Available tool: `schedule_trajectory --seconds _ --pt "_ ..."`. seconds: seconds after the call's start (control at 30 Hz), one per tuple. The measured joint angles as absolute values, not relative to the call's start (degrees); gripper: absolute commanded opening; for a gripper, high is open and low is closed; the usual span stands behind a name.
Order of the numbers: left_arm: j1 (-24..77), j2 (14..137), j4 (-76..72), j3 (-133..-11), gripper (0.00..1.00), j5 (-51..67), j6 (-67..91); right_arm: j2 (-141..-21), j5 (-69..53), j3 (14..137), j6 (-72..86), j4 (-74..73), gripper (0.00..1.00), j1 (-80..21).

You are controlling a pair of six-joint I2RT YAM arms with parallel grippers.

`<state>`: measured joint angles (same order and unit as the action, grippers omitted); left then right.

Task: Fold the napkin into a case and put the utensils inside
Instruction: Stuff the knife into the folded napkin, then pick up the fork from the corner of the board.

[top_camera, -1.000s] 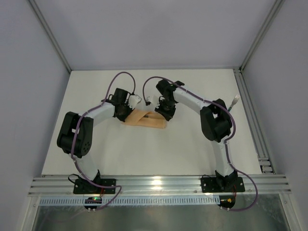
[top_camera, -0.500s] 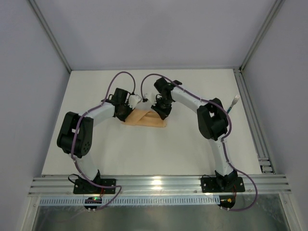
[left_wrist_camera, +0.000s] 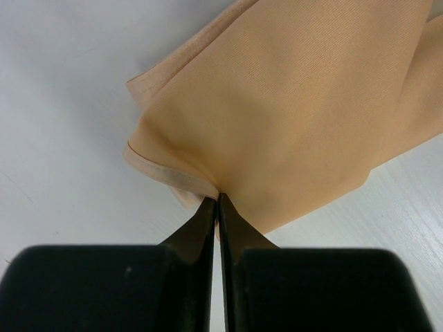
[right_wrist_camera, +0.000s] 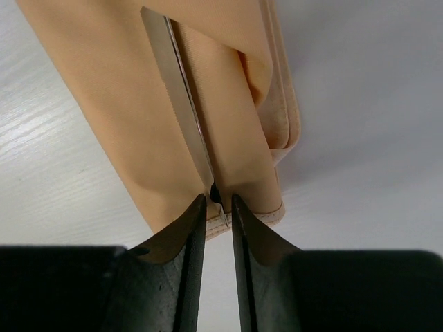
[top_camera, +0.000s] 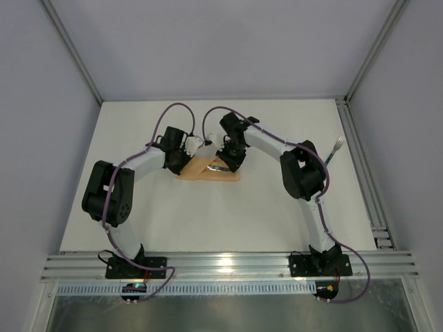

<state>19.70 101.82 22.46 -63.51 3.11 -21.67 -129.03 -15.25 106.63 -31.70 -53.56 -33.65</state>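
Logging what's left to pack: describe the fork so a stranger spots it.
Go to the white table's right edge, beside the metal rail. The fork lies there behind the right arm's elbow, prongs pointing away from the arm bases. Unlike the knife, it sits clear of the orange cloth.

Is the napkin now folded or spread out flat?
Folded: the napkin lies in overlapping layers, and the knife rests along one fold.
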Motion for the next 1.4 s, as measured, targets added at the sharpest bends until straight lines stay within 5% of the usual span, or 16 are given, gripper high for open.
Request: schedule_trajectory --seconds 0.47,0.6,0.7,0.9,1.13,1.4 --pt "19.7 101.8 22.4 -63.5 0.07 3.5 -21.6 -121.4 -7.4 98.4 -25.8 -43.2 0.27 -33.7" --pt "19.7 101.5 22.2 -63.2 0.17 3.5 -21.5 -110.6 -3.2 91.1 -21.4 -37.7 0.31 -33.6" --pt "19.7 100.8 22.1 -63.0 0.23 3.5 -21.2 -100.6 2.2 85.8 -14.5 -32.9 0.5 -32.3" --pt "19.7 97.6 22.2 -63.0 0.38 3.7 -20.1 -89.1 10.3 78.2 2.4 -26.0 0.52 -14.2" --pt "19.7 93.1 22.8 -63.4 0.41 3.6 -19.3 -101.9 12.8 76.7 16.2 -27.3 0.49 10.3" --pt "19.7 86.2 25.0 -63.4 0.44 3.7 -18.6 -113.5 12.1 80.1 19.9 -31.0 0.47 13.7"
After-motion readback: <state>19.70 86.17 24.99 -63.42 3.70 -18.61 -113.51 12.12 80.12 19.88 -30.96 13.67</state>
